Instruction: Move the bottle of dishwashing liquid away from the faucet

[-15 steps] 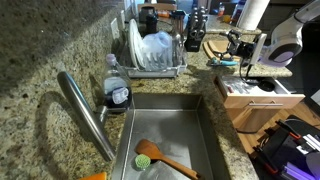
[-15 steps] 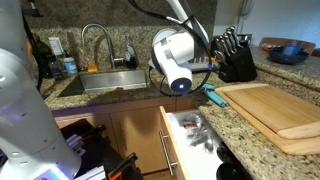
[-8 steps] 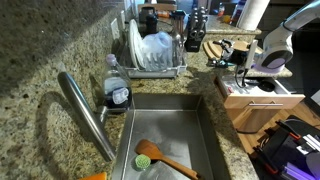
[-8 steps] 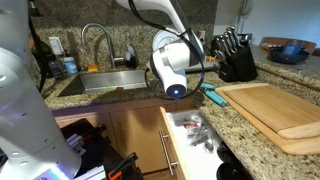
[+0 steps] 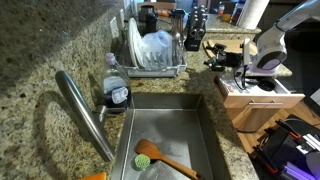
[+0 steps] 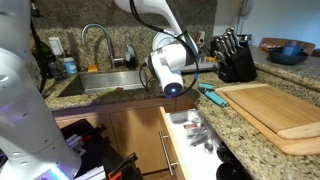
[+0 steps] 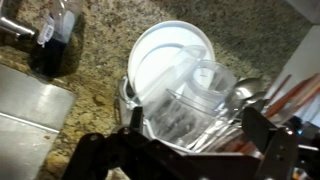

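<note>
The bottle of dishwashing liquid (image 5: 116, 91) is a small dark bottle with a pale cap and a round white-and-blue label. It stands on the granite counter at the sink's back corner, right beside the faucet (image 5: 84, 114), a long curved steel spout. In the wrist view the bottle (image 7: 54, 41) is at the top left. My gripper (image 5: 214, 55) hangs over the counter beside the dish rack (image 5: 155, 50), well away from the bottle. In the wrist view the gripper (image 7: 196, 140) is open and empty, with the rack's plates behind it.
The steel sink (image 5: 190, 135) holds a green scrub brush (image 5: 143, 158) and a wooden-handled utensil (image 5: 172, 164). An open drawer (image 5: 255, 96) juts out below the counter. A knife block (image 6: 236, 58) and a wooden cutting board (image 6: 272, 110) sit on the counter.
My arm and gripper have moved along the counter toward the dish rack and sink. The bottle and faucet have not moved.
</note>
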Available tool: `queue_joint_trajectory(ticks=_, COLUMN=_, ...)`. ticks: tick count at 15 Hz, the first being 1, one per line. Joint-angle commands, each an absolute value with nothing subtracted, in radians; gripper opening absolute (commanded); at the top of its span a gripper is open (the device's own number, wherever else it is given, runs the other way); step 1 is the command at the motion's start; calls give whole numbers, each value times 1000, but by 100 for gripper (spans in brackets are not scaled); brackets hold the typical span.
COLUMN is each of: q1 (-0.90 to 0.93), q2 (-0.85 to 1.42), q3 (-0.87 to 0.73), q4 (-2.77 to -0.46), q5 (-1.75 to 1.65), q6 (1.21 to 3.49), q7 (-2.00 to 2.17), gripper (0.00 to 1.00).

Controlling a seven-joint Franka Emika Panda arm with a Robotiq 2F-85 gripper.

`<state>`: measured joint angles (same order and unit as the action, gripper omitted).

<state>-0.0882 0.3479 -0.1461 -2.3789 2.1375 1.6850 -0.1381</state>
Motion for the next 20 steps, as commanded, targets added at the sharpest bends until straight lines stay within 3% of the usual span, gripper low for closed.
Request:
queue_joint_trajectory(ticks=1, q1=12, q2=415, q3=-50, q4=-2360, q5=2163, q6=1809, q7=-88, gripper=100)
queue_joint_trajectory(ticks=3, q1=78, q2=459, q3=2, q4=-2352, q5=2157, q6=1878, q7=-74, gripper=100)
queue_joint_trajectory(ticks=20, q1=146, q2=489, q3=87, q4=-2324, q5=2151, q6=1763, q7=-62, gripper=100)
